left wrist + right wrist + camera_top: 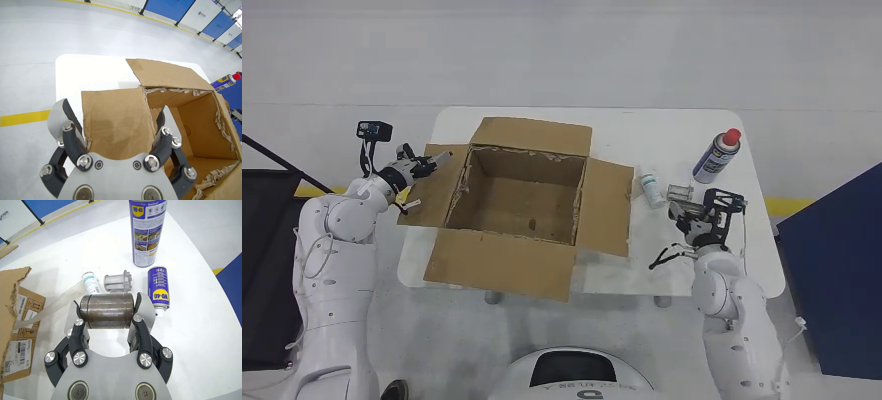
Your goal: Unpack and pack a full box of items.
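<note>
An open cardboard box with torn flaps stands mid-table, and its inside shows bare cardboard. My left gripper hangs open over the box's left flap, at the table's left edge. To the right of the box, my right gripper is shut on a dark metal cylinder, gripping it at both ends well above the table. Beyond it lie a silver ribbed metal part, a small white bottle and a small blue spray can. A tall blue spray can stands upright behind them.
The white table ends close behind the tall can and to the right of my right gripper. A loose strip of clear tape trails from the box's right flap toward the white bottle.
</note>
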Motion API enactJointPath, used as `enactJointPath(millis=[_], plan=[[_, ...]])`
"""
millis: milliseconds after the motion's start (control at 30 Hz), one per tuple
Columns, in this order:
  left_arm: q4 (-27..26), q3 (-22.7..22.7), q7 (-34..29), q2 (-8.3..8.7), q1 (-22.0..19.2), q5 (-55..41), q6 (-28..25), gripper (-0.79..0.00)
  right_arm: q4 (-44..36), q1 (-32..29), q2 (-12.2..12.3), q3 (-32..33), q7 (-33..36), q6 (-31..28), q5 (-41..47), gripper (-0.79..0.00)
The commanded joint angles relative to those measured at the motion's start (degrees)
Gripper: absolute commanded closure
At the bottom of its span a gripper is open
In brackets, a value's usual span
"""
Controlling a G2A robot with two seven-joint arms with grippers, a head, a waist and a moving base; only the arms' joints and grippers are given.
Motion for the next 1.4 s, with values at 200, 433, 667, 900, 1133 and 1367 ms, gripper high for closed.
enactJointPath(millis=[200,433,667,900,1133,1367], plan=[[0.0,0.0,0.0,0.0,0.0,0.0,0.0,-0.785,6.88,6.04,0.13,-0.96,4.62,0.25,0.07,0.0],[0.0,0.0,0.0,0.0,0.0,0.0,0.0,-0.785,9.75,7.72,0.3,-0.76,5.34,-0.16,1.04,0.0],[0.0,0.0,0.0,0.0,0.0,0.0,0.0,-0.785,12.17,8.99,0.41,-1.02,4.46,1.22,-0.05,0.0],[0.0,0.0,0.0,0.0,0.0,0.0,0.0,-0.785,13.79,10.05,0.32,-2.58,3.67,3.43,-2.08,0.0],[0.0,0.0,0.0,0.0,0.0,0.0,0.0,-0.785,15.38,11.87,0.31,-3.63,5.61,5.03,-3.66,-0.043],[0.0,0.0,0.0,0.0,0.0,0.0,0.0,-0.785,15.31,12.01,0.39,-3.6,6.08,4.64,-3.27,-0.145]])
